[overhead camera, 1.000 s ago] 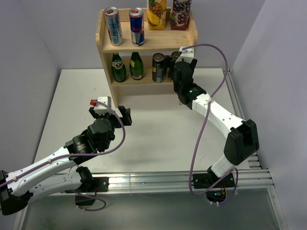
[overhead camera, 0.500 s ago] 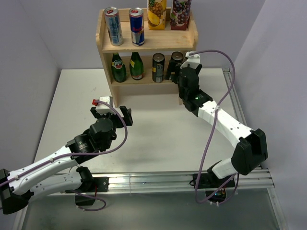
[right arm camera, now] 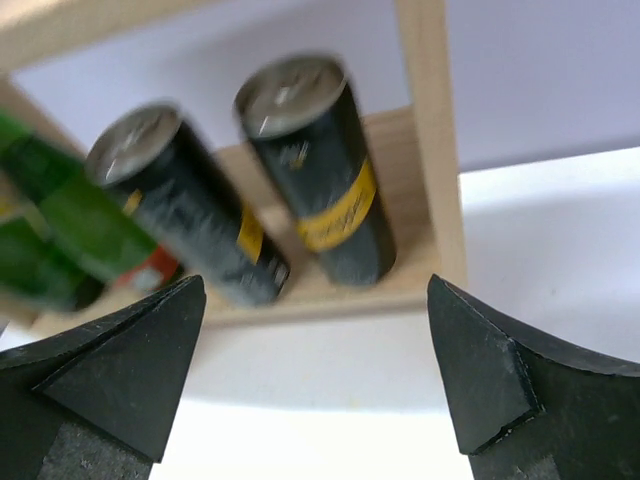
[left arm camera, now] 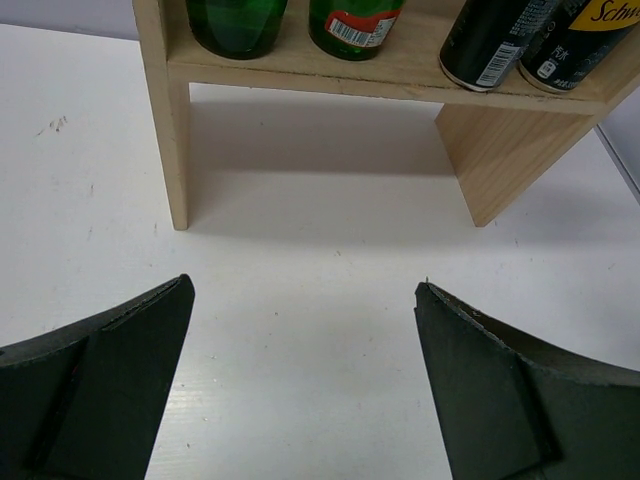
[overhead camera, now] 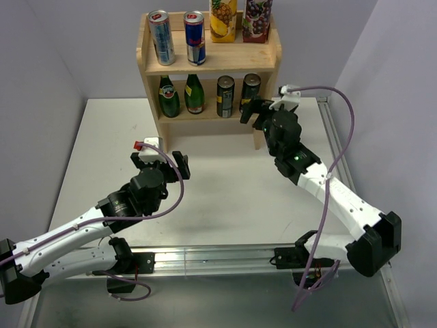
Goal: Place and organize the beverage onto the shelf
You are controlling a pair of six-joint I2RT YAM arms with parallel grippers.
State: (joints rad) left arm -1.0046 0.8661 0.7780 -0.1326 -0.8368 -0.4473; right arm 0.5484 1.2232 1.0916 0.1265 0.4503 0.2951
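Observation:
The wooden shelf [overhead camera: 213,67] stands at the table's far side. Its top board holds two slim cans [overhead camera: 161,37] and two juice cartons [overhead camera: 223,19]. Its lower tier holds two green bottles [overhead camera: 168,97] and two dark cans [overhead camera: 225,96], [overhead camera: 250,91], all upright. My right gripper [overhead camera: 255,113] is open and empty, just in front of the shelf's right end; its wrist view shows the yellow-banded dark cans [right arm camera: 320,170] beyond its gripper [right arm camera: 315,283]. My left gripper [overhead camera: 158,162] is open and empty over the table, in front of the shelf [left arm camera: 330,80], as its wrist view shows [left arm camera: 302,286].
The shelf's side panels [left arm camera: 165,110] reach down to the white table. A metal rail [overhead camera: 205,258] runs along the near edge and another [overhead camera: 334,137] along the right side. Purple walls close in on the left, back and right.
My right gripper has drawn back to the right and away from the shelf, leaving the right dark can standing on the lower tier. The left arm has barely moved.

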